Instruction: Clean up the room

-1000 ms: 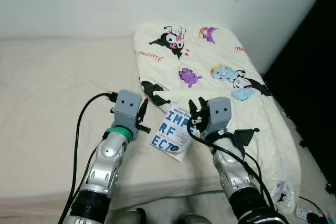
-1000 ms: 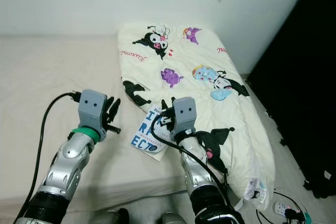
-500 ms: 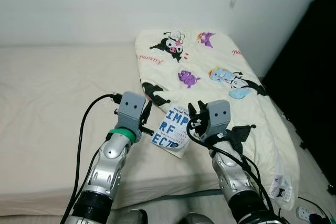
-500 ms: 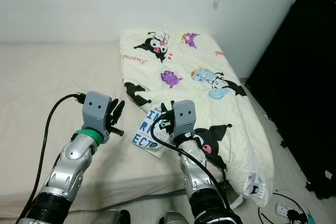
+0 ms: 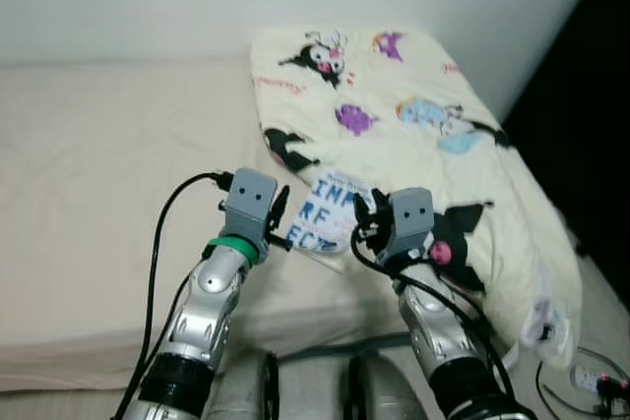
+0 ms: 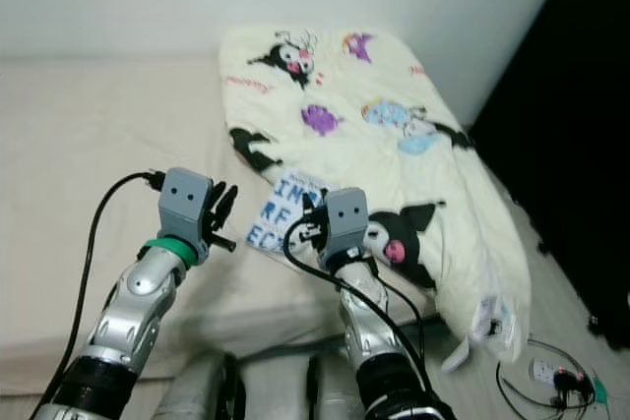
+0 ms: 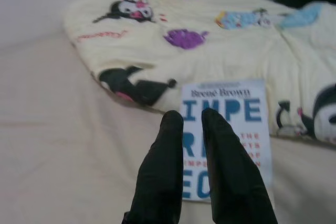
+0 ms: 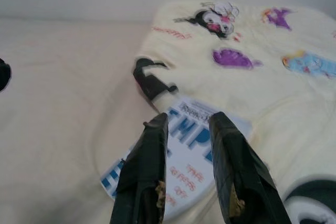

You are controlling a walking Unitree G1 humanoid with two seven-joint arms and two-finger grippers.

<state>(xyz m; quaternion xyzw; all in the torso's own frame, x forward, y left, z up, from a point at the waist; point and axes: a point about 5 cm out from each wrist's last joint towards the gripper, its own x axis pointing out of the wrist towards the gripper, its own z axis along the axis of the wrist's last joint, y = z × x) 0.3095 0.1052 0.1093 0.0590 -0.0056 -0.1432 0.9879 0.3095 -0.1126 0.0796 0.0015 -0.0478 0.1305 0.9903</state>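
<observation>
A white paperback book [image 5: 328,213] with large blue letters on its cover lies flat on a bed [image 5: 89,174], at the near edge of a cream cartoon-print comforter [image 5: 413,125] that covers the bed's right side. The book's far end rests on the comforter's edge, beside a black cartoon figure printed there, and its near end lies on the beige mattress sheet close to the bed's front edge. The cover shows the author line "Brené Brown" above the blue lettering. The left gripper [image 7: 192,118] hovers just left of the book, its two black fingers [image 7: 163,171] nearly together with a narrow gap between them, holding nothing; the jaws point across the cover toward the comforter. The right gripper [image 8: 188,121] hovers just right of the book, over the comforter's edge, its jaws parted a little and empty, aimed over the cover. A black cable [image 5: 162,243] loops from the left wrist down along the silver arm. Right of the bed the comforter hangs over the side toward the floor, where a white power strip [image 6: 546,373] lies beside a dark wardrobe [image 6: 581,145].
</observation>
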